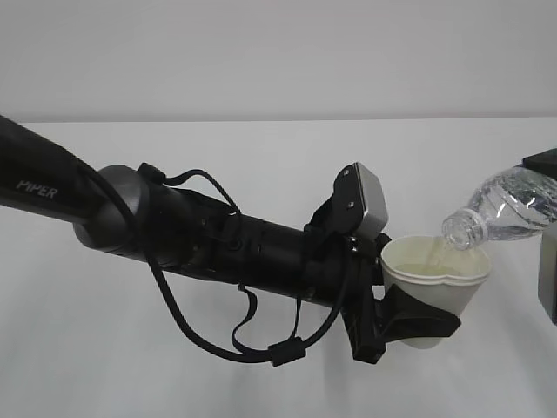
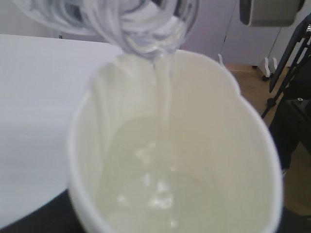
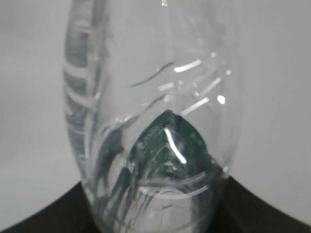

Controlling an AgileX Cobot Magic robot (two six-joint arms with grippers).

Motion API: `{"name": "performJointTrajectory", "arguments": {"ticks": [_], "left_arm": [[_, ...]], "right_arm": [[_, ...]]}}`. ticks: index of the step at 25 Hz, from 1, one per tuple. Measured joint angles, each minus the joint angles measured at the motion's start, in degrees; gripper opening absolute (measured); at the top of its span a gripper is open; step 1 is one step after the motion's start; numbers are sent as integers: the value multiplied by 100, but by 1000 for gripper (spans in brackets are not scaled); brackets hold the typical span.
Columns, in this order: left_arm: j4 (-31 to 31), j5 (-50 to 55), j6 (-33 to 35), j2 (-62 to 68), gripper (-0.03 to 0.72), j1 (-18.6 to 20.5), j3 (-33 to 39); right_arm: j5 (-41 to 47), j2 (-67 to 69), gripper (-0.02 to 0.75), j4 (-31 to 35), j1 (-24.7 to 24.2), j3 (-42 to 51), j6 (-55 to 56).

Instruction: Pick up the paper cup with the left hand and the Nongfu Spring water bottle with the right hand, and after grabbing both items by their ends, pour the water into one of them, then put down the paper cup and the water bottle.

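So the pour itself is what's being done here: the paper cup (image 1: 432,283) is held up off the table (image 1: 261,174) by the left hand (image 1: 402,320), jaws partly closed around its lower body, and it's squeezed a bit so the rim looks dented. The Nongfu Spring water bottle (image 1: 513,207) is tipped neck-down from the right, mouth right over the cup's rim, and a thin stream of the water (image 2: 165,104) is seen running in. The cup is already part filled. The right hand (image 1: 546,161) is mostly cut off at the frame edge, but the bottle's far end is clearly clamped in it, jaws about half shut. Next, the bottle probably needs tipping back upright before anything gets set down, and the cup should be kept level since it's soft and squashed
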Motion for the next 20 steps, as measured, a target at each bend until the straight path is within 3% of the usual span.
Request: {"name": "performJointTrajectory", "arguments": {"ticks": [20], "left_arm": [[40,0,0,0,393,0,0]], "right_arm": [[0,0,344,-19,0,0,-20]]}}
